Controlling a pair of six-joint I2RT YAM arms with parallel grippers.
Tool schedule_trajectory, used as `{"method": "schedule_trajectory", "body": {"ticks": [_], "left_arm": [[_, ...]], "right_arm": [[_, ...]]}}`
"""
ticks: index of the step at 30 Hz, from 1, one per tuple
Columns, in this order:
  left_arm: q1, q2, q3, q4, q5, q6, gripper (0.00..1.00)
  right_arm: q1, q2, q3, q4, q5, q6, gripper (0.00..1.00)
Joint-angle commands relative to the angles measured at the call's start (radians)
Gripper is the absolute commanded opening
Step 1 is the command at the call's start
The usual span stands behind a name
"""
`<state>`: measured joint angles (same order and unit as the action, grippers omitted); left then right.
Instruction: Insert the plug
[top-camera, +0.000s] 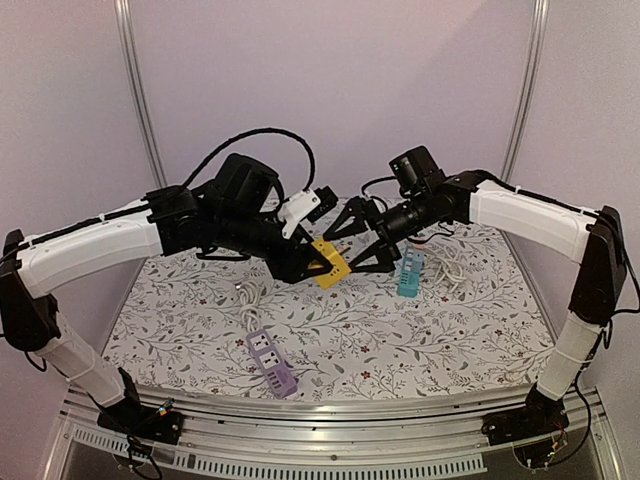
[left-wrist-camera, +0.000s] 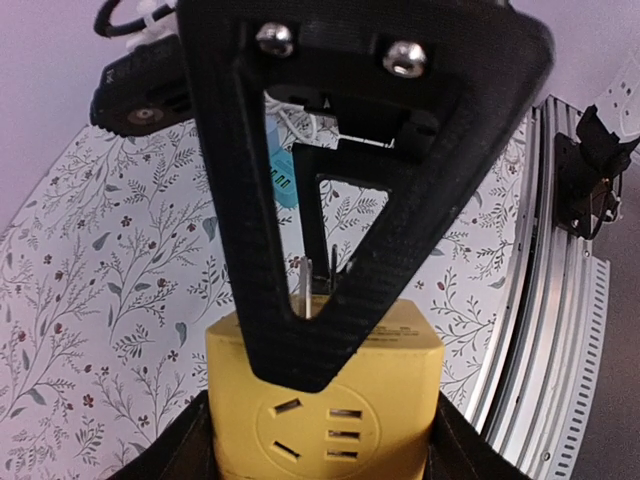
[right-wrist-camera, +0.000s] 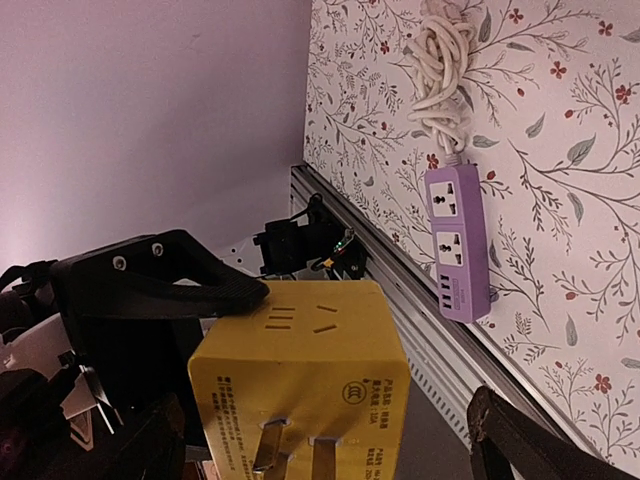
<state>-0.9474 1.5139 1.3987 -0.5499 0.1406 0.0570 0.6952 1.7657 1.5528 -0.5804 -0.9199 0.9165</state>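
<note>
Yellow plastic cube plug (top-camera: 334, 268) sits squeezed in the left claw (top-camera: 316, 264); the right claw (top-camera: 341, 250) gapes wide around it.

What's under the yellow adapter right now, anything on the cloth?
Only floral tablecloth shows around the yellow adapter, held in the left hand. The patch straight below is covered by the adapter and the hand, so I cannot tell.

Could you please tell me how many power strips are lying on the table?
2. A purple strip lies near the front edge, left of centre; a teal strip sits at the back right. The arms may hide others behind them.
</note>
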Motion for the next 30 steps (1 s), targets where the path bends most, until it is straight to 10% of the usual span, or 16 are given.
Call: {"method": "schedule_trajectory", "body": {"ticks": [1,21,30], "left_arm": [[-0.019,-0.023,-0.02,0.035,-0.022,-0.014,0.17],[-0.036,-0.032,-0.012,0.031,0.008,0.028,0.2],[-0.034,-0.135,-0.057,0.048,-0.063,0.031,0.89]], "right_arm": [[0.024,0.023,0.021,0.026,-0.015,0.03,0.94],[0.061,0.058,0.056,0.012,-0.011,0.044,0.51],[0.057,0.042,0.059,0.103,-0.049,0.086,0.25]]}}
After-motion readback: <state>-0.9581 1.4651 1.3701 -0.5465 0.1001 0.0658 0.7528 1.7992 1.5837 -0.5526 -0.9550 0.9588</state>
